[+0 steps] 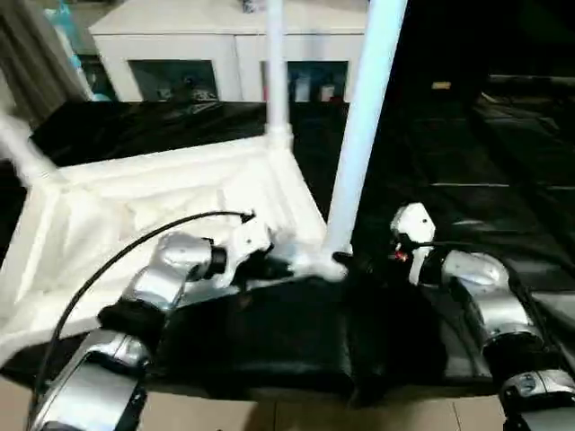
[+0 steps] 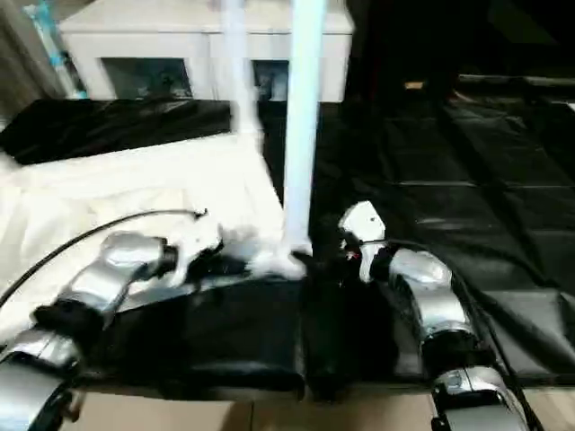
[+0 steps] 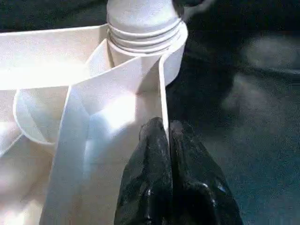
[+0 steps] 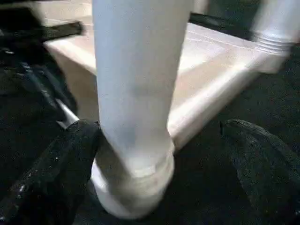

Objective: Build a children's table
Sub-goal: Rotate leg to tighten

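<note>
The children's table lies upside down on black cloth, its white ribbed top [image 1: 135,202] facing up. One white leg [image 1: 361,135] stands in the near right corner socket. A second leg [image 1: 276,63] stands at the far right corner. A third leg [image 1: 20,151] leans at the far left. My left gripper [image 3: 167,133] is shut on the thin side wall of the top [image 3: 163,84], just short of the near corner socket. My right gripper [image 4: 159,129] is open, with one black finger [image 4: 70,164] against the base of the near leg [image 4: 136,93] and the other finger [image 4: 262,159] well apart.
A white cabinet [image 1: 180,36] with glass doors stands behind the work. Black cloth [image 1: 467,153] covers the surface to the right. A black cable [image 1: 135,242] arcs over my left forearm. Beige floor [image 1: 296,417] shows at the near edge.
</note>
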Controlling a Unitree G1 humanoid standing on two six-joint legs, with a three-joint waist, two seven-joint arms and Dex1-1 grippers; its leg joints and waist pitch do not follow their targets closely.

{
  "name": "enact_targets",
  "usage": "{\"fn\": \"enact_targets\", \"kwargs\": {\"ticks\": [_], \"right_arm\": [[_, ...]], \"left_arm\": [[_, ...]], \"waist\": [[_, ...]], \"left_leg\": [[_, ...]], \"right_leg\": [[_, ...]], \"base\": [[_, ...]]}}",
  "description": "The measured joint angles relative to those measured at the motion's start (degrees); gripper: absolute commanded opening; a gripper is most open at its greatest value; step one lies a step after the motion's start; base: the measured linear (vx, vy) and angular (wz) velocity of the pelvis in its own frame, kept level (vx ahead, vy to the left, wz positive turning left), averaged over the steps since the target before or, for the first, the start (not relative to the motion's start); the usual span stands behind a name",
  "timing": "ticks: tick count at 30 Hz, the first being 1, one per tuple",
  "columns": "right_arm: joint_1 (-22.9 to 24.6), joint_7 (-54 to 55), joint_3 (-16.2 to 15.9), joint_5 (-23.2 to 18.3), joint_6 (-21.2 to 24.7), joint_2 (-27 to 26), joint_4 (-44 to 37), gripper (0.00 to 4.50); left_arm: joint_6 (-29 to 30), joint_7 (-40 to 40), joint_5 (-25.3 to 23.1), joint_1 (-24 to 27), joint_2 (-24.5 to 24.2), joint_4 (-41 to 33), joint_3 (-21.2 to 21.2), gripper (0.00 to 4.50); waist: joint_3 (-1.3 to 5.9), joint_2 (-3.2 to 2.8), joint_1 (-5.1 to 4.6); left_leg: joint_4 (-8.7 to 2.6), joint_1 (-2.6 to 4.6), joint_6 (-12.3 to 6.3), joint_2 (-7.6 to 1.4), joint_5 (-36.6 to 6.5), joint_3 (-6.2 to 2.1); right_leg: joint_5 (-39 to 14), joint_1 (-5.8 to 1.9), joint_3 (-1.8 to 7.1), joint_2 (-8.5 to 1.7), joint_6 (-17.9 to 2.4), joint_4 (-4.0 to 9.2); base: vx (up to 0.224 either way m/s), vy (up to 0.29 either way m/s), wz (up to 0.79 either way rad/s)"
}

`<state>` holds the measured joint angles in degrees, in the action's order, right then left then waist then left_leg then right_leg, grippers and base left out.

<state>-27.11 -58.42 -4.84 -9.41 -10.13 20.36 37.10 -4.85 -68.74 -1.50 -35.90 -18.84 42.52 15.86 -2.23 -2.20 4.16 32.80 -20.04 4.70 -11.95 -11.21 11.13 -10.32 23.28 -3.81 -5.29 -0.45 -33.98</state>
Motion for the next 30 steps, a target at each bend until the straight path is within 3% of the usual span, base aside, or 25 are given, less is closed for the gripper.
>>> {"fn": "enact_targets", "kwargs": {"ticks": [3, 11, 12, 15, 30], "right_arm": [[0.6, -2.5, -1.4, 0.2, 0.0, 0.5, -0.6, 4.46], [1.0, -6.1, -2.6, 0.5, 1.3, 1.1, -0.9, 4.46], [1.0, -6.1, -2.6, 0.5, 1.3, 1.1, -0.9, 4.19], [0.8, -6.4, -3.1, 0.6, 1.4, 1.1, -0.7, 4.11], [0.5, -8.1, -4.1, 1.0, 1.9, 0.8, 0.2, 2.85]], "left_arm": [[0.5, -1.7, 0.1, 1.0, -0.5, -2.4, 0.8, 0.00], [2.9, -3.3, 0.5, 2.4, -1.2, -6.0, 1.1, 0.00], [3.2, -3.3, 0.6, 2.4, -1.2, -6.2, 1.2, 0.00], [3.8, -3.3, 0.6, 2.6, -1.3, -6.9, 1.3, 0.00], [5.6, -3.3, 0.6, 3.4, -1.8, -8.6, 1.4, 0.00]], "waist": [[-0.02, 0.03, 0.89], [-0.13, 0.21, 1.06], [-0.13, 0.22, 1.07], [-0.15, 0.25, 1.07], [-0.15, 0.33, 0.95]], "left_leg": [[0.21, -0.05, 0.00, 0.00, 0.0, 0.05], [0.29, -0.08, -0.02, 0.00, 0.0, 0.11], [0.29, -0.07, -0.02, 0.00, 0.0, 0.10], [0.31, -0.08, -0.02, 0.00, 0.0, 0.10], [0.39, -0.08, -0.03, -0.01, 0.0, 0.11]], "right_leg": [[0.0, 0.02, 0.07, -0.03, 0.0, 0.01], [0.0, 0.02, 0.10, -0.07, 0.0, -0.01], [0.0, 0.02, 0.10, -0.07, 0.0, -0.02], [-0.1, 0.02, 0.10, -0.08, 0.0, -0.03], [-0.1, 0.03, 0.10, -0.07, 0.0, -0.12]], "base": [[0.000, 0.000, 0.00], [0.000, 0.000, 0.00], [0.000, 0.000, 0.00], [0.000, 0.000, 0.00], [0.000, 0.000, 0.00]]}}
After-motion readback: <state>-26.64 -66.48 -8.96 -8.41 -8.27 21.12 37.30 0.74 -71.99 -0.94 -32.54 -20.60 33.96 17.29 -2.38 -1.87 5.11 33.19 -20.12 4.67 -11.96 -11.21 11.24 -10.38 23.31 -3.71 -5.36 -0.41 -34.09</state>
